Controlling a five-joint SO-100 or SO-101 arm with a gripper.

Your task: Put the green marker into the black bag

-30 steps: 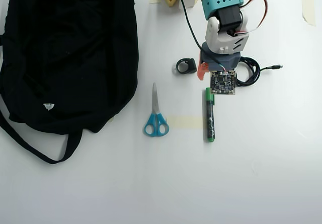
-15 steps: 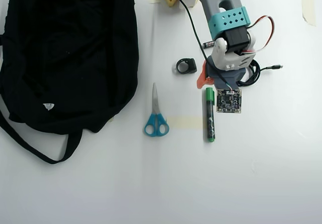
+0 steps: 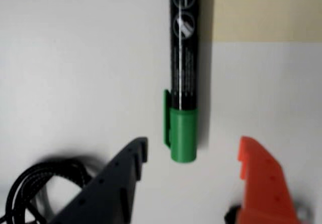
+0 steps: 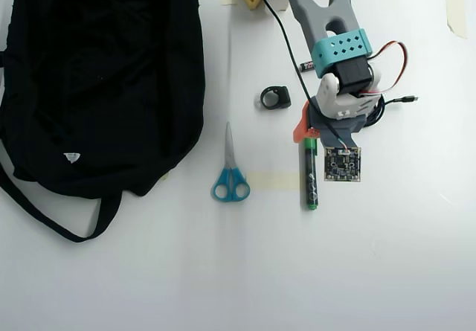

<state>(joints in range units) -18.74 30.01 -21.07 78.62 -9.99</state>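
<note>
At the capped end of the green marker [image 3: 183, 78], your tool [image 3: 193, 156] sits with its two fingers partly open and nothing held between them. From the wrist view, the dark finger [image 3: 123, 176] is on the left and the orange finger [image 3: 259, 178] is on the right, and the green cap lies in the gap between them, touching neither one. You can see the marker's black barrel with white print run straight up and away from the tool, flat on the white counter [image 3: 75, 58]. A strip of tan tape [image 3: 266, 13] is stuck to the counter just right of the barrel. A coil of black cable [image 3: 35, 183] shows at the lower left of that view, beside the dark finger. From the overhead view, your tool [image 4: 311, 139] is over the top end of the green marker [image 4: 310, 178], and the marker points down the picture. To its left lie the blue-handled scissors [image 4: 230, 171], and a small black ring-shaped thing [image 4: 275, 97] sits a bit above them. The black bag [image 4: 100, 78] fills the far left of the counter, well apart from the marker, with its strap loop [image 4: 67, 227] hanging out below it.
</note>
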